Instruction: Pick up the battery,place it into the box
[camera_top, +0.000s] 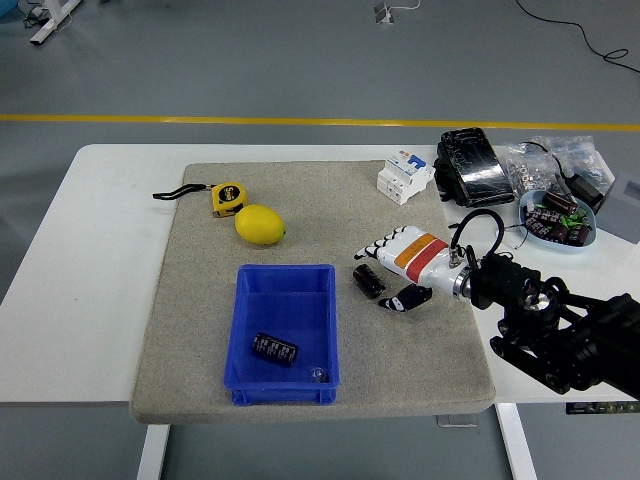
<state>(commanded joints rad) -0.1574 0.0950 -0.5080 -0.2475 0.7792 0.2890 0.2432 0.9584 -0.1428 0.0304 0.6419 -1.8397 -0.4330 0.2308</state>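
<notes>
A dark cylindrical battery (367, 281) lies on the grey mat (200, 300), just right of the blue box (286, 283). My right hand (376, 277), white with an orange band, reaches in from the right and brackets it. The fingers (368, 250) are spread above the battery and the thumb (402, 298) sits at its lower right. The hand is open and not closed on the battery. A second battery (273, 348) lies inside the blue box, with a small round object (318, 374) near the box's front right corner. The left arm is out of view.
A lemon (260, 224) and a yellow tape measure (228, 198) lie on the mat behind the box. A white circuit breaker (404, 176), a black package (472, 166), a bag of parts (545, 165) and a bowl of capacitors (558, 220) crowd the back right.
</notes>
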